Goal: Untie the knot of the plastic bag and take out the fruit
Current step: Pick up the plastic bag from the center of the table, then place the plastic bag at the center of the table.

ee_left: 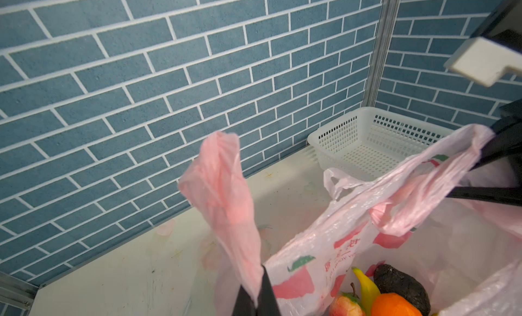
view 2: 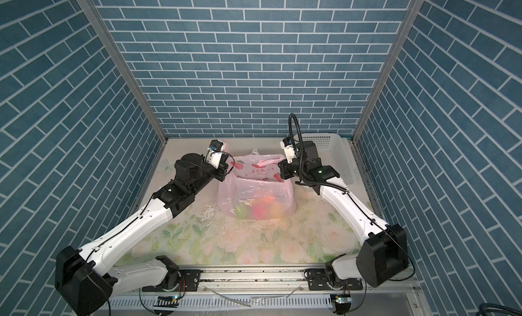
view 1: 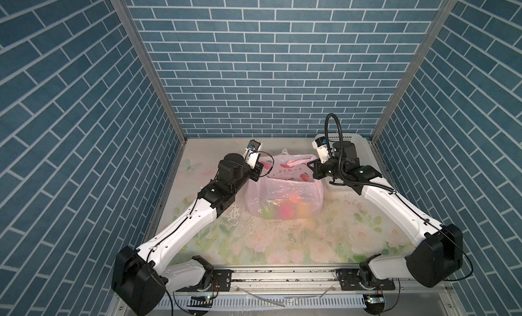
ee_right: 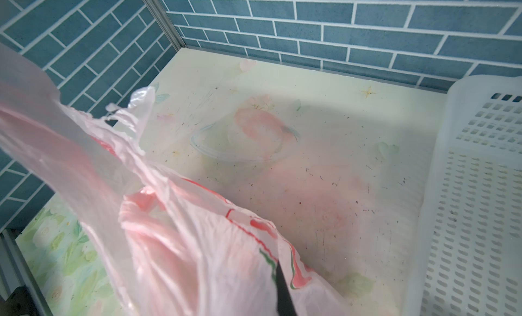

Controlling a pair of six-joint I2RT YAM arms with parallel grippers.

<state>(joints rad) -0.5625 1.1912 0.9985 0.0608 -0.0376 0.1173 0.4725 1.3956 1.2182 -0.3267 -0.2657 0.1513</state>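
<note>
Plainly translucent pink plastic bag, mouth open, fruit inside.

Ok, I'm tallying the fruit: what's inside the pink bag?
Through the open mouth of the plastic bag, the left wrist view shows a banana, an orange, an avocado and a reddish apple. Whatever lies beneath them is covered.

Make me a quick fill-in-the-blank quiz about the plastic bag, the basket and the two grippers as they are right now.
1. The left gripper is shut on the ____ plastic bag.
2. The fruit lies ____ the bag.
3. The basket in the far corner is ____ in colour.
4. The right gripper is ____ on the bag too.

Missing words: pink; inside; white; shut
</note>
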